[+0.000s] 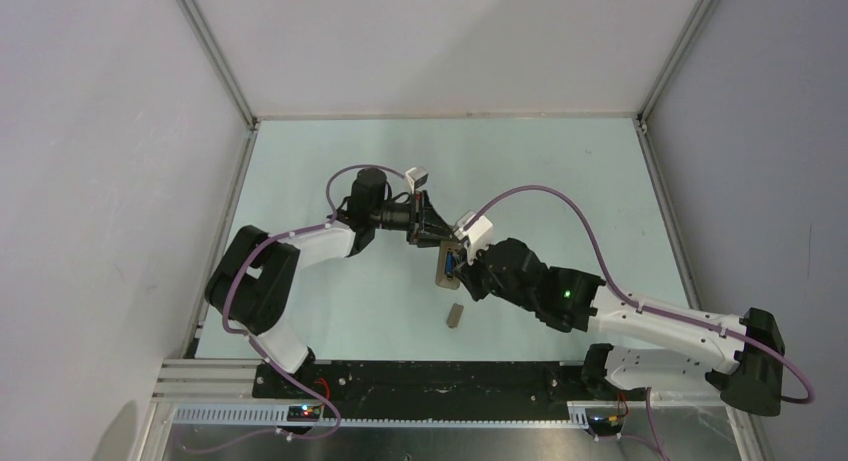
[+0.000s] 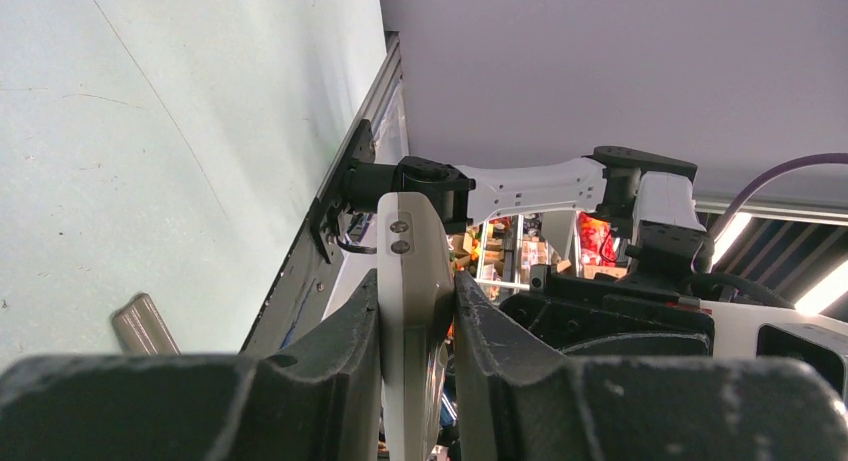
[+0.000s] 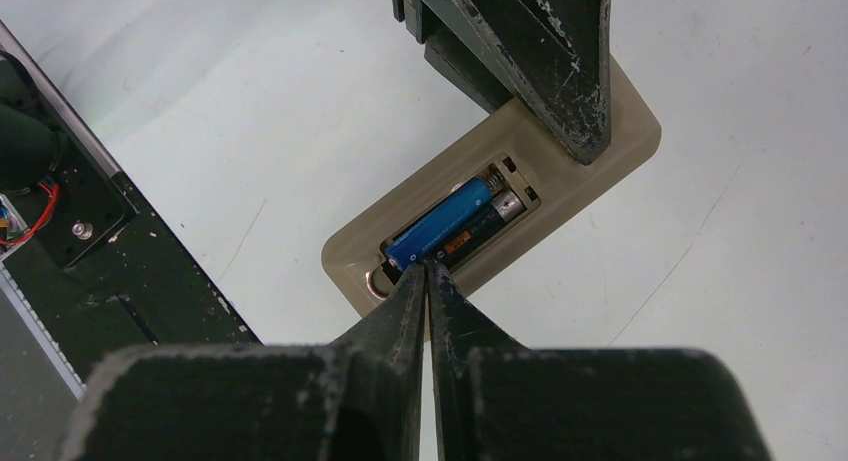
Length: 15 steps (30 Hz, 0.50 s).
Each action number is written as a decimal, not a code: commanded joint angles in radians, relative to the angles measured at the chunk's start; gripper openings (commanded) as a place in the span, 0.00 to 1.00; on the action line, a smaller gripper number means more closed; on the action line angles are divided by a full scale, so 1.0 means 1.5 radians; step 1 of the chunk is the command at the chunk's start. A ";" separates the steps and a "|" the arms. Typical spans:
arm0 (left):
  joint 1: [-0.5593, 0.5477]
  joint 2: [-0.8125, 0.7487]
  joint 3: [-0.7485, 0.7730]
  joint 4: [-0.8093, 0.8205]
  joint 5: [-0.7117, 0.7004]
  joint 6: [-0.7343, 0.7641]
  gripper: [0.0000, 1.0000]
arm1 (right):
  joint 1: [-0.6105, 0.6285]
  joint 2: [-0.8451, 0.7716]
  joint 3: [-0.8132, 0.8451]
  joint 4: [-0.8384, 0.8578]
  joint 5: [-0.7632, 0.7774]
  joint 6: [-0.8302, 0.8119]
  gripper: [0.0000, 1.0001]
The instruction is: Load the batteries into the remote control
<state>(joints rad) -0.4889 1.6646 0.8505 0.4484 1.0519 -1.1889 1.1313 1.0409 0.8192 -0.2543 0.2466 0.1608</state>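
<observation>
Right wrist and top external show batteries (image 3: 445, 226) — inside the remote control (image 3: 630, 131).

We see the remote control (image 3: 455, 156) turned with its plain beige-grey back up, held up above the middle of the surface. One end is clamped in the left pincer (image 2: 415, 321). Its battery bay is uncovered. Inside, the bright blue battery (image 3: 440, 224) and the dark battery (image 3: 478, 233) lie side by side along the remote's length, touching each other.
</observation>
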 commanded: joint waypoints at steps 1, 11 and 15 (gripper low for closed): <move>-0.002 -0.014 0.005 0.027 0.016 -0.009 0.00 | 0.004 0.001 0.002 0.032 0.008 0.001 0.07; -0.002 -0.011 0.006 0.027 0.017 -0.009 0.00 | 0.002 -0.003 0.002 0.038 0.008 0.014 0.07; -0.002 -0.012 0.006 0.027 0.017 -0.009 0.00 | 0.002 -0.011 0.002 0.027 0.014 0.021 0.07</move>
<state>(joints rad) -0.4889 1.6646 0.8505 0.4484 1.0519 -1.1889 1.1313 1.0416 0.8192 -0.2481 0.2470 0.1726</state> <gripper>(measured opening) 0.297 0.074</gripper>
